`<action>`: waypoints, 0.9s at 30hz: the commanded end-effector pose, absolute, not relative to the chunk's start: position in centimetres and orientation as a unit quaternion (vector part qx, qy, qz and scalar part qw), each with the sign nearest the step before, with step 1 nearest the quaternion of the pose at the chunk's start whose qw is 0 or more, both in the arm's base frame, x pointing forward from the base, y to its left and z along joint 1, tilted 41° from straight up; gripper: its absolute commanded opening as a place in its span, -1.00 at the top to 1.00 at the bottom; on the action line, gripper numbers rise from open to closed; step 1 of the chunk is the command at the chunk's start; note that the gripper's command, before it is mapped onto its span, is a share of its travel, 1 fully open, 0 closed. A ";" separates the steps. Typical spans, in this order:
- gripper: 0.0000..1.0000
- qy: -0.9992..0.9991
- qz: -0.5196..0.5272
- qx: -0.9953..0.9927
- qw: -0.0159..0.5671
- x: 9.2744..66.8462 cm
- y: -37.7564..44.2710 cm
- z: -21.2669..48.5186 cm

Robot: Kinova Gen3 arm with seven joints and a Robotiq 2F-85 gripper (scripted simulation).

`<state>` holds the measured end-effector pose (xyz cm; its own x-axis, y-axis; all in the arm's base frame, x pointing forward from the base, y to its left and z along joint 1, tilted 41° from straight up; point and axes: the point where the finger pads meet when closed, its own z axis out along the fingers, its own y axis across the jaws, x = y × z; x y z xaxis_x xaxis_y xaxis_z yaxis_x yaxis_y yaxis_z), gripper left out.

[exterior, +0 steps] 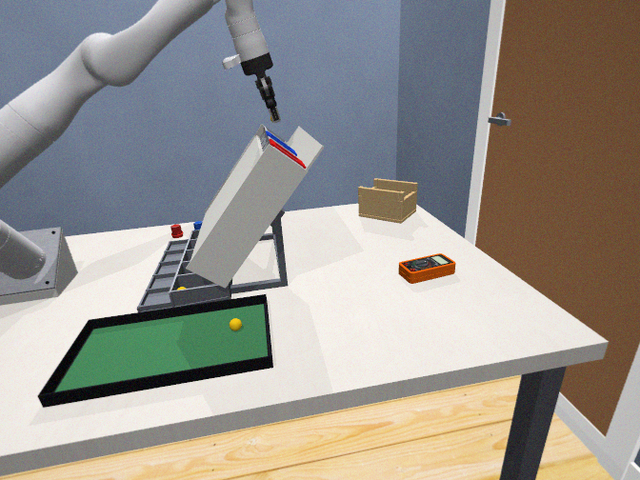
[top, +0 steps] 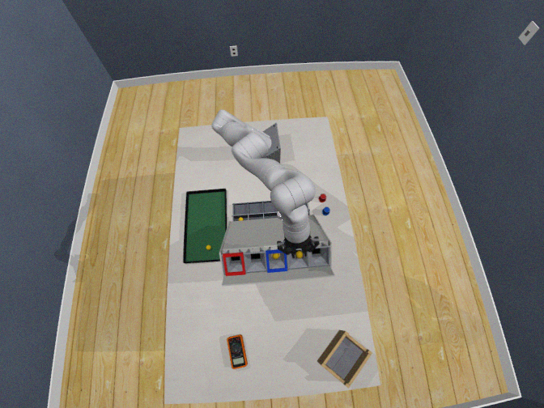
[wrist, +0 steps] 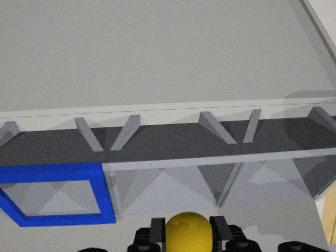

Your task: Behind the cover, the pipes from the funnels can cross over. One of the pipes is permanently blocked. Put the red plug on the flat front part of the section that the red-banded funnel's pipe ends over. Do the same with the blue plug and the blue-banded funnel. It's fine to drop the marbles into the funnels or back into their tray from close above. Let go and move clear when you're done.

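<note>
Setup from the top view, left to right: green tray (top: 185, 228) (exterior: 269, 330) with one loose marble (top: 208, 247) (exterior: 235, 324) in it, then the red-banded funnel (top: 225, 264) (exterior: 287, 153) at the left end of the row. Just behind the cover (top: 250, 232) (exterior: 243, 207) (wrist: 150, 55), a spare marble (top: 240, 218) (exterior: 182, 289) sits in the sectioned tray (top: 248, 210) (exterior: 201, 296). Next along the row is a plain funnel, then the blue-banded funnel (top: 268, 261) (exterior: 281, 143) (wrist: 52, 172), with yellow showing inside it from up top.

Right of blue is the bit that matters imo. The gripper (top: 299, 252) (exterior: 274, 114) (wrist: 187, 235) is clamped on a yellow marble (top: 299, 254) (wrist: 189, 235), hanging above the funnel row and not touching it. In the wrist view it lines up with the plain funnel right next to blue, a bit toward that one's right side. It's a ball, so no long axis to fuss over, and there's only one arm.

I'd guess it's a test drop: check the sideways line, get low, release. Too far right and it might clip the divider. Red plug (top: 322, 197) (exterior: 176, 230) and blue plug (top: 325, 210) (exterior: 197, 225) are off right, both unplaced.
</note>
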<state>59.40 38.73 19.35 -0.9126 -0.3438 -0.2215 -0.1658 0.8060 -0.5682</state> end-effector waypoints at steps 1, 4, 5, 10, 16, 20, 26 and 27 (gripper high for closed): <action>1.00 0.933 -0.343 -0.095 0.049 59.8 39.0 19.6; 1.00 0.933 -0.343 -0.095 0.049 59.8 39.0 19.6; 1.00 0.933 -0.343 -0.095 0.049 59.8 39.0 19.6; 1.00 0.933 -0.343 -0.095 0.049 59.8 39.0 19.6; 1.00 0.933 -0.344 -0.095 0.049 60.3 37.1 17.3; 1.00 0.933 -0.344 -0.095 0.049 60.3 37.1 17.3; 1.00 0.933 -0.344 -0.095 0.049 60.3 37.1 17.3; 1.00 0.933 -0.344 -0.095 0.049 60.3 37.1 17.3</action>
<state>60.17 37.02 17.28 -0.9247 -0.3261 -0.1965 -0.1570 0.7969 -0.5834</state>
